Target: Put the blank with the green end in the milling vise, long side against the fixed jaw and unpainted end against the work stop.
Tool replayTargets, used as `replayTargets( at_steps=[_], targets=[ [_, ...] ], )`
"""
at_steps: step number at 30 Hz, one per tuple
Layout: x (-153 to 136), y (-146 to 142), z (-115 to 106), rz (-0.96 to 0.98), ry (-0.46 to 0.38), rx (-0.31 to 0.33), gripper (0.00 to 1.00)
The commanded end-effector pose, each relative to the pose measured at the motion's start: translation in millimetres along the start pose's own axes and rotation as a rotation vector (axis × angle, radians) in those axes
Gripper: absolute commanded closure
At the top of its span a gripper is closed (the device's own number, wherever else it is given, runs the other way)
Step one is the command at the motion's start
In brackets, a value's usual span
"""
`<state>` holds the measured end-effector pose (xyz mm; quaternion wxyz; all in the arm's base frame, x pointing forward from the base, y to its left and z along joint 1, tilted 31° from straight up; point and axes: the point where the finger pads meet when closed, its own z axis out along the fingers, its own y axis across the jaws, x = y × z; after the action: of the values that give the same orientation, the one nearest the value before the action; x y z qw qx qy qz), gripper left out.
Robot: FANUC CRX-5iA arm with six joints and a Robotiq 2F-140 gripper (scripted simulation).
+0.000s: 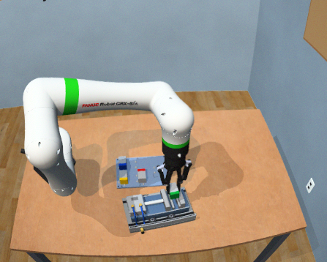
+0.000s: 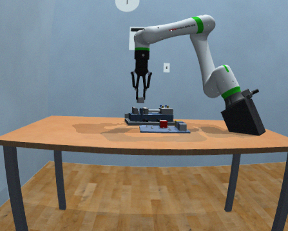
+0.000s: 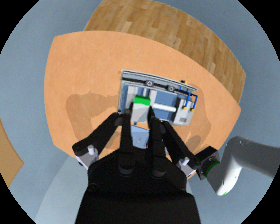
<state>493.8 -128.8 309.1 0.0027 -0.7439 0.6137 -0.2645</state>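
Note:
My gripper (image 1: 173,187) (image 2: 140,99) (image 3: 140,108) is shut on the green-ended blank (image 1: 175,195) (image 2: 140,100) (image 3: 142,101). The blank hangs above the milling vise (image 1: 161,216) (image 2: 151,117), over its jaw end, with a gap below it in the exterior view. Its green end points to the vise's long front side, away from the plate. The fixed jaw (image 1: 181,201) (image 2: 134,110) is at the end without hoses; the moving jaw (image 1: 165,199) (image 2: 145,110) is on the hose side of the blank. The held blank hides the low bars in part; I cannot make out the work stop clearly.
The blue plate (image 1: 146,161) (image 2: 151,130) lies beside the vise with small pins. It bears a blue-ended blank (image 1: 122,166), a yellow-ended blank (image 1: 123,180) and a red-ended blank (image 1: 141,176) (image 2: 163,124). Blue hoses (image 1: 143,216) run at the vise's other end.

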Motion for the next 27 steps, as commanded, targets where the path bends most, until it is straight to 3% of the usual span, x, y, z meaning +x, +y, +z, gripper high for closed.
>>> replayTargets(
  at_steps=[1,12,27],
  targets=[
    [5,-2,-1,0.000,0.000,0.002,0.90],
    [22,-7,0,0.000,-0.001,0.001,0.90],
    [14,-5,0,0.000,0.000,0.001,0.90]
  ],
)
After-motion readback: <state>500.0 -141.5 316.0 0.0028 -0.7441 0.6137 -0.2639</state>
